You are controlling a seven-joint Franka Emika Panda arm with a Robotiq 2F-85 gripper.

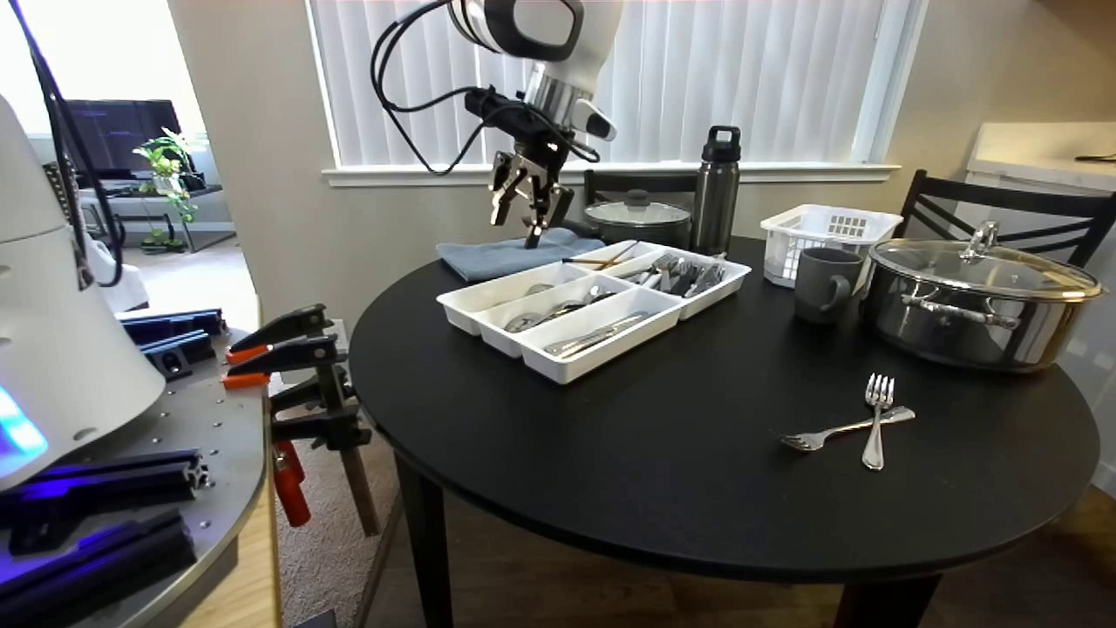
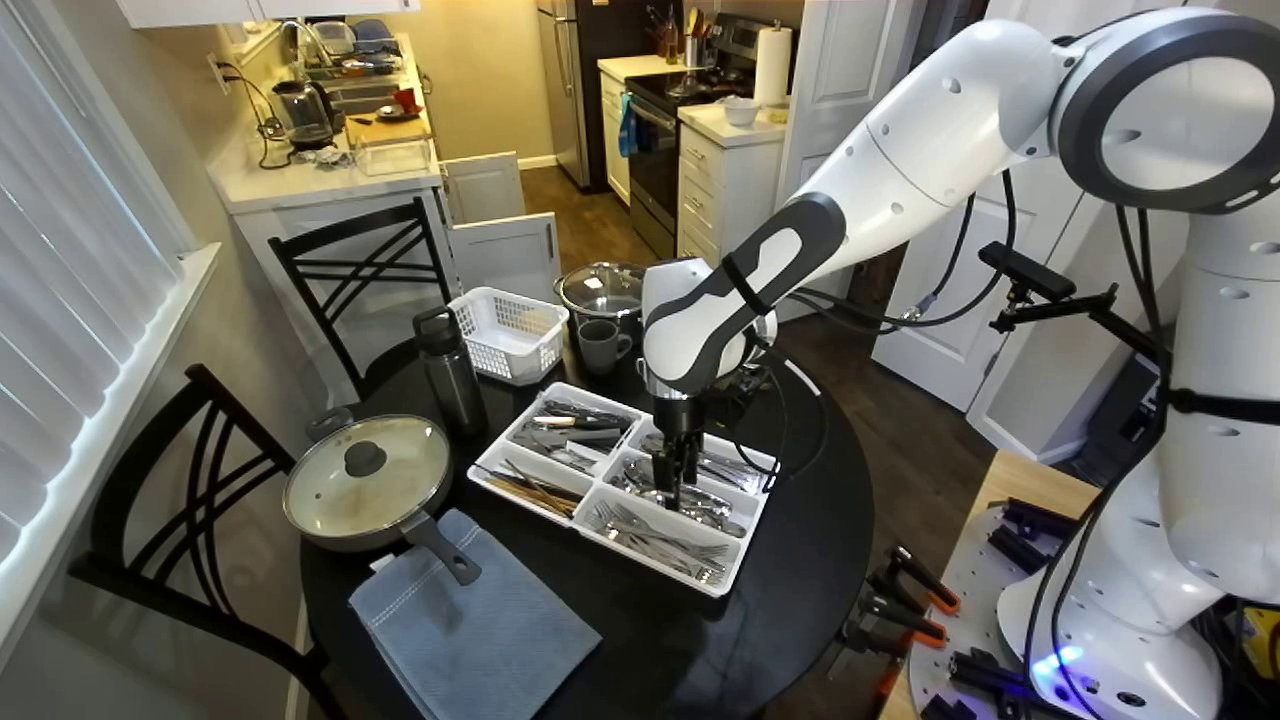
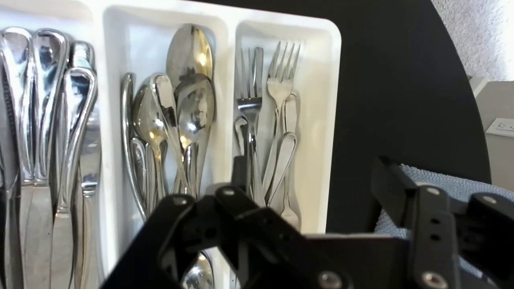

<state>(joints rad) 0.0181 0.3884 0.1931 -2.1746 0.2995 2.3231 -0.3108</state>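
Note:
My gripper (image 3: pixel 314 180) is open, its fingers spread wide with nothing between them. It hangs above the white cutlery tray (image 3: pixel 332 120), near one end of it. In the wrist view, the left finger (image 3: pixel 239 173) overlaps the compartment of forks (image 3: pixel 280 86); the right one appears beyond the tray's outer wall, by the blue-grey cloth (image 3: pixel 441 182). Spoons (image 3: pixel 195 106) fill the middle compartment and knives (image 3: pixel 34 216) the one at left. In an exterior view the gripper (image 1: pixel 528 214) is raised over the cloth and tray. Two crossed forks (image 1: pixel 874 449) lie on the black table.
A lidded pan (image 2: pixel 365 490) rests partly by the cloth, its handle over it. Around the table's far side stand a steel bottle (image 2: pixel 452 380), a white basket (image 2: pixel 515 345), a grey mug (image 1: pixel 819 283) and a large steel pot (image 1: pixel 968 314). Black chairs (image 2: pixel 205 500) surround the table.

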